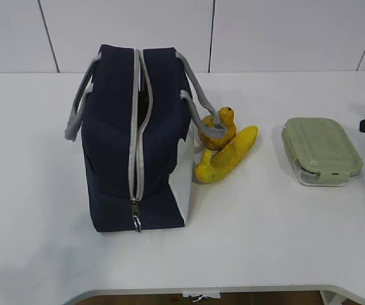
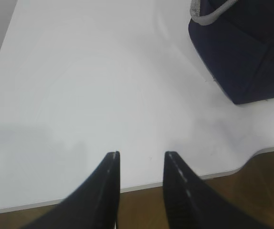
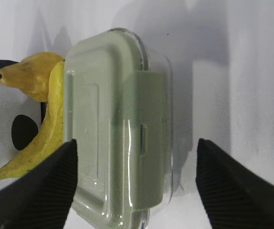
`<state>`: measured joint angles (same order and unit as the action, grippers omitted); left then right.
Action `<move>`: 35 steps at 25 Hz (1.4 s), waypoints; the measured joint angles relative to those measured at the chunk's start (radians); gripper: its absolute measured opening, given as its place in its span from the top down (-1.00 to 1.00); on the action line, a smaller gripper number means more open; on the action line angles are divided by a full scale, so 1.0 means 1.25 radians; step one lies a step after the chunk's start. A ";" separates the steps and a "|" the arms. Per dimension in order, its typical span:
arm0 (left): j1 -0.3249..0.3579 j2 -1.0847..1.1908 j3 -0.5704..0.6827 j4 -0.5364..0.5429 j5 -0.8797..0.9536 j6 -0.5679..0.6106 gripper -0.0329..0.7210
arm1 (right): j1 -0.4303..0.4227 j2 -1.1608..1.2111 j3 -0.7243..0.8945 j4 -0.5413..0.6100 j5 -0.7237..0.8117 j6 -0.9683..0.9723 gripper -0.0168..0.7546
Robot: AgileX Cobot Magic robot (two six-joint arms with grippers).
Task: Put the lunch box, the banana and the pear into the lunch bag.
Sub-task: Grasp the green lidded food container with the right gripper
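Exterior view: the bag (image 1: 135, 143) stands upright on the white table (image 1: 36, 210), its grey zipper (image 1: 135, 140) running down the end that faces the camera and parted near the top, with the metal ring pull (image 1: 137, 222) hanging low near the bag's base. Two grey handles (image 1: 81, 101) droop over either side of the bag. No brand, label or writing can be read on the bag or on anything else in view. Just right of the bag, the pear (image 1: 219, 129) sits under the right handle, and the banana (image 1: 228, 156) lies touching the pear's front, its lower end near the bag's white side panel. Well to the right of the bag, beyond the fruit, the lunch box (image 1: 321, 151) rests flat with its sage-green lid on. In the right wrist view the right gripper (image 3: 137, 167) is spread wide, one finger on each side of the lunch box (image 3: 118, 143), and whether either finger touches it I cannot tell; the banana (image 3: 41, 143) and pear (image 3: 29, 76) show behind. In the left wrist view the left gripper (image 2: 141, 164) hangs over bare table (image 2: 89, 86) near its edge, well apart from the bag (image 2: 244, 52), jaws narrowly parted and holding nothing.
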<state>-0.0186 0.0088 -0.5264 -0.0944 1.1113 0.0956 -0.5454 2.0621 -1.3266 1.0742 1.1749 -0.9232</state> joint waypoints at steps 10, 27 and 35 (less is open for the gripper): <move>0.000 0.000 0.000 -0.001 0.000 0.000 0.28 | 0.028 0.057 -0.018 0.004 0.000 -0.011 -0.58; 0.000 0.000 0.000 -0.001 0.000 0.000 0.28 | 0.061 0.097 -0.019 0.044 0.000 -0.011 -0.58; 0.000 0.000 0.000 -0.001 0.000 0.000 0.28 | 0.083 0.097 -0.020 0.048 0.000 -0.011 -0.58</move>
<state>-0.0186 0.0088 -0.5264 -0.0958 1.1113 0.0956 -0.4417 2.1830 -1.3519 1.1337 1.1753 -0.9375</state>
